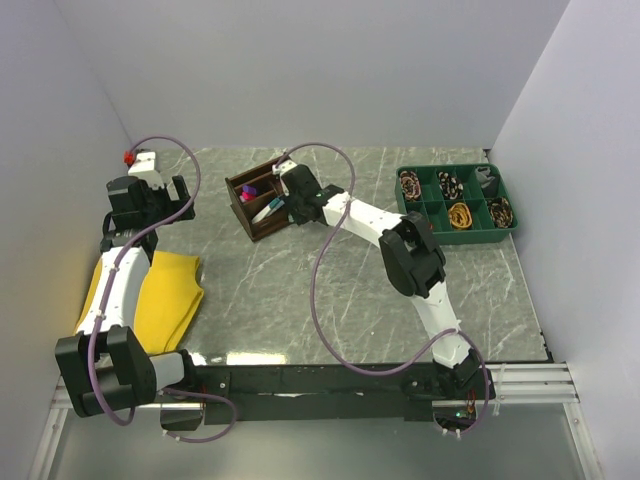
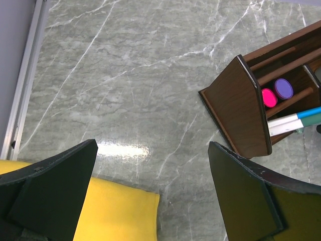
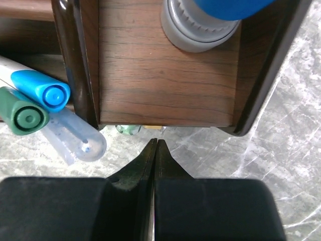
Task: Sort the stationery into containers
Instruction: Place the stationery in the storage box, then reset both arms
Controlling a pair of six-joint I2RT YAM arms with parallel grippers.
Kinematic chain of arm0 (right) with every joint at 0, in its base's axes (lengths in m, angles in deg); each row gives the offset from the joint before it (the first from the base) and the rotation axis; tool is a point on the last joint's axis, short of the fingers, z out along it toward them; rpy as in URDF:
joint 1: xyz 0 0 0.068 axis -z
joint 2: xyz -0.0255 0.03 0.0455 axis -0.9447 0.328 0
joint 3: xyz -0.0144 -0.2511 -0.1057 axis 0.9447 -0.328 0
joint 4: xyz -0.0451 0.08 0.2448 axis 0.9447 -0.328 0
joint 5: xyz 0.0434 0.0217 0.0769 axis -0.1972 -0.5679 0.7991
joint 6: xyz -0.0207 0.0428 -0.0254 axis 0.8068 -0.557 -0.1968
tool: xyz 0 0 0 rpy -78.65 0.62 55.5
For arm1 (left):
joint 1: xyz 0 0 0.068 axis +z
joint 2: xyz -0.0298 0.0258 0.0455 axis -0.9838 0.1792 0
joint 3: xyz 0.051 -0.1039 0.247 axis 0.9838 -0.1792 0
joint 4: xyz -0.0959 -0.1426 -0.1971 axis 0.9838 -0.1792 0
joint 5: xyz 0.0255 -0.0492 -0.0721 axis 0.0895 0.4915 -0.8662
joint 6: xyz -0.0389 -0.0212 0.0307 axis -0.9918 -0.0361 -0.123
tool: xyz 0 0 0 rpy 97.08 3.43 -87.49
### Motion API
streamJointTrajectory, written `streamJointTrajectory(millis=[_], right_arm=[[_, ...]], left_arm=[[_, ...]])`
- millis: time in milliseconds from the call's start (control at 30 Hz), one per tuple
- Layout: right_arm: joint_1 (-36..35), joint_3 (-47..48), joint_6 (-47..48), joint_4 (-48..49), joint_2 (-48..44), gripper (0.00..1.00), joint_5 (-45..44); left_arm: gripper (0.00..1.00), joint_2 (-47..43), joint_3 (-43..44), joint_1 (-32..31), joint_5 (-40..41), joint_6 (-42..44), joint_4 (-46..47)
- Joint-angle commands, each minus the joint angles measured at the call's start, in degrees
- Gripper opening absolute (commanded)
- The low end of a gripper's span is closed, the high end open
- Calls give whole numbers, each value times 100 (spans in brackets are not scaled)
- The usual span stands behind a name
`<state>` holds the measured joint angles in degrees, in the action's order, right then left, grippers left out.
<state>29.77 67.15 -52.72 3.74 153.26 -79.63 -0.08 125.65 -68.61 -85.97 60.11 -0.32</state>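
Observation:
The dark brown wooden organiser (image 1: 258,205) stands at the back middle of the table. In the left wrist view the organiser (image 2: 239,111) holds a pink cap (image 2: 269,98), a purple cap (image 2: 284,88) and a white pen with a blue end (image 2: 296,120). My right gripper (image 3: 156,143) is shut on nothing, its tips just outside the organiser's wall (image 3: 165,95). Beyond the tips, a pale-green piece (image 3: 128,129) and a tan piece (image 3: 154,127) peek out from under that wall. Inside sits a blue-capped cylinder (image 3: 200,25). A blue cap (image 3: 42,91), a green cap (image 3: 22,115) and a clear cap (image 3: 80,139) stick out on the left. My left gripper (image 2: 153,191) hangs open above the table.
A yellow cloth (image 1: 165,295) lies at the left by the left arm, under my left gripper in the left wrist view (image 2: 115,211). A green compartment tray (image 1: 470,238) with coiled items stands at the back right. White walls close in three sides.

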Motion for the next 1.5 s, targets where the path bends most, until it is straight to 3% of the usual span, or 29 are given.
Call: streamJointTrajectory(millis=[0,667,867,900,1000,1100,1133,1200,1467], right_arm=[[12,356,17,157,50,0,-24],[39,699,-27,262,393,0,-147],[56,129,-18,26,-230,0,-32],[48,-20,-18,-1,-379,11,11],[74,-592,8,-54,-1047,30,-14],[74,-1111,114,-45,-1880,57,-128],[91,-1338,175,-37,-2032,77,-207],[118,-1550,228,-28,-2426,100,-295],[425,-2404,404,77,-3070,100,-840]], left_arm=[[99,7,64,36,2,-43,225],[99,95,90,27,-50,-60,208],[100,42,248,35,-59,-87,120],[99,25,301,27,-59,-87,85],[99,-37,424,27,-129,-87,-20],[99,-142,495,27,-208,-69,-73],[99,-212,495,27,-252,-61,-73],[99,-256,512,27,-261,-34,-117],[99,-406,354,27,-174,10,-109]])
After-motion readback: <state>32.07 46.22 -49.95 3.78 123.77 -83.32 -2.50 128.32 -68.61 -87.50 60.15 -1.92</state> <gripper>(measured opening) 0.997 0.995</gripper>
